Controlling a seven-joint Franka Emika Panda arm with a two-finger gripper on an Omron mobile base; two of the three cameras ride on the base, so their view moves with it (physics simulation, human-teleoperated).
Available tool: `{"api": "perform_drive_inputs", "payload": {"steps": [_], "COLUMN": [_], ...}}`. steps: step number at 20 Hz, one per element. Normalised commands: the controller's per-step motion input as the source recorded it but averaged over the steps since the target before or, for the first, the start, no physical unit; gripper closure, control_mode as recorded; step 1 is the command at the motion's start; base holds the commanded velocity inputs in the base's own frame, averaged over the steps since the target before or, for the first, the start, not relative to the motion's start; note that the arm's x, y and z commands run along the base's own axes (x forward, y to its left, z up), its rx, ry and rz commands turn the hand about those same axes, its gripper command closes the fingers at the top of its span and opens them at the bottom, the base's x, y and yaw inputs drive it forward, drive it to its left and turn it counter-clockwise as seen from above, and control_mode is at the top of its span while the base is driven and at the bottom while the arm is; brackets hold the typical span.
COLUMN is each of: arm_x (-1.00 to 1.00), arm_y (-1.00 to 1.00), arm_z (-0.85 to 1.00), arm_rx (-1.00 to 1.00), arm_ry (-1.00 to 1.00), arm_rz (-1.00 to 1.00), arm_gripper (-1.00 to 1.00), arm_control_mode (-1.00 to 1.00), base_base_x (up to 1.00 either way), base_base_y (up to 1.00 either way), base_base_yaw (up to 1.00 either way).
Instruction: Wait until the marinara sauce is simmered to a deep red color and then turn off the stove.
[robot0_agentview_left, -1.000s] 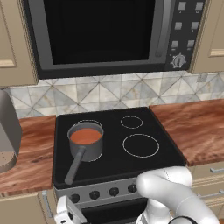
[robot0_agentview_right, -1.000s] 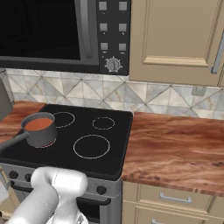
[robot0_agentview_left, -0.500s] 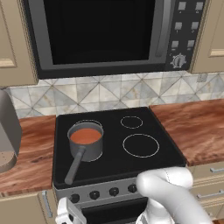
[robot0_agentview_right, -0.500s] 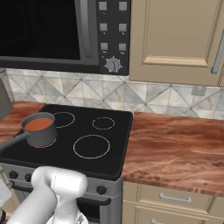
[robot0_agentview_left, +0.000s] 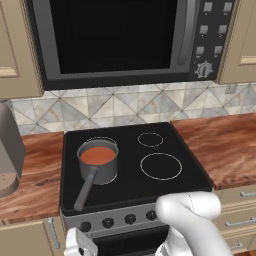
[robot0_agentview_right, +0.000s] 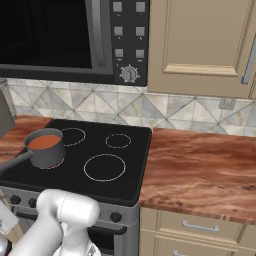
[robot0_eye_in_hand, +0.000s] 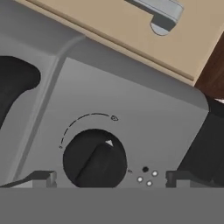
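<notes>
Basically nothing has moved on the stove (robot0_agentview_left: 150, 180) over the last second: same camera framing, pan in the same spot. We see only the white arm at the front edge shift a little lower, with the gripper (robot0_agentview_left: 80, 243) now just below the front panel's left end.

For the task, we read this as the waiting stage with the hand pre-placed for the turn-off. In the hand view the gripper (robot0_eye_in_hand: 109, 179) has its tips spread wide either side of a black knob (robot0_eye_in_hand: 94, 158) on the grey panel, gripping nothing, and whether they touch the knob we cannot tell. The knob's white pointer sits off the end mark of its dial arc, so we judge the burner to be on.

Containers: the saucepan (robot0_agentview_left: 98, 164) is the one vessel here, on the front-left burner, near the cooktop's left edge, handle running toward the front-left corner. The right burners are bare.

In it, the marinara sauce (robot0_agentview_left: 98, 155) is a flat orange-red disc filling the pan, nearly to the rim. From the right base view the marinara sauce (robot0_agentview_right: 44, 142) looks equally orange-red, not deep red yet by our call, so turning the knob looks premature.
</notes>
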Motion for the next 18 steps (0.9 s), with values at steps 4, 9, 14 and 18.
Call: {"api": "perform_drive_inputs", "payload": {"steps": [4, 9, 14, 18], "arm_x": [0.1, 0.09, 0.11, 0.11], "arm_y": [0.0, 0.0, 0.01, 0.01], "arm_z": [-0.11, -0.05, 0.0, -0.01], "arm_rx": [0.01, 0.0, 0.0, 0.0], "arm_ry": [-0.06, -0.03, -0.01, 0.0], "arm_rz": [0.0, 0.0, 0.0, 0.0], "arm_gripper": [-1.0, -1.0, -1.0, -1.0], "arm_control_mode": [-1.0, -1.0, -1.0, -1.0], "base_base_x": [0.0, 0.0, 0.0, 0.0], "base_base_y": [0.0, 0.0, 0.0, 0.0], "base_base_yaw": [0.0, 0.0, 0.0, 0.0]}}
